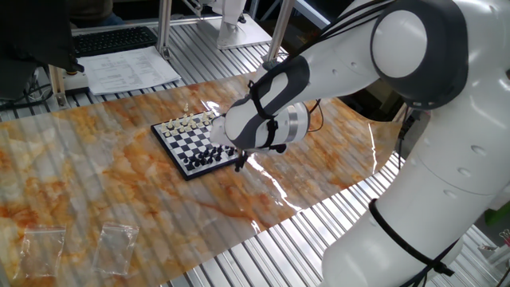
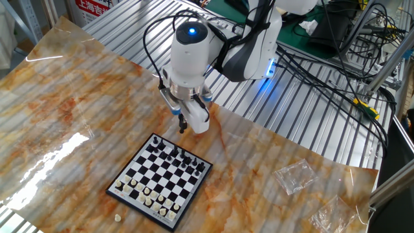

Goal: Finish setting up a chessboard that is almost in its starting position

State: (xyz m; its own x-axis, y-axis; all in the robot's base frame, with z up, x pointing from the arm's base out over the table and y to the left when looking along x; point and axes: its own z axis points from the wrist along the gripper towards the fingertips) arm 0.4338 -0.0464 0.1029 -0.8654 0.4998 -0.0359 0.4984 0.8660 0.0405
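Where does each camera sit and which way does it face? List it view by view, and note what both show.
One fixed view: sits beside the robot's white body, looking past the arm and down across the table at the chessboard; body, arm and gripper fill the right.
The other fixed view: sits high on the opposite side, facing the robot over the chessboard; arm, blue light and gripper show beyond the board.
Both show: the chessboard, the gripper, two clear plastic bags.

A robotics lab: aluminium-frame bench [image 2: 304,123], loose cable bundles [image 2: 336,48], keyboard [image 1: 111,38], printed sheets [image 1: 131,69].
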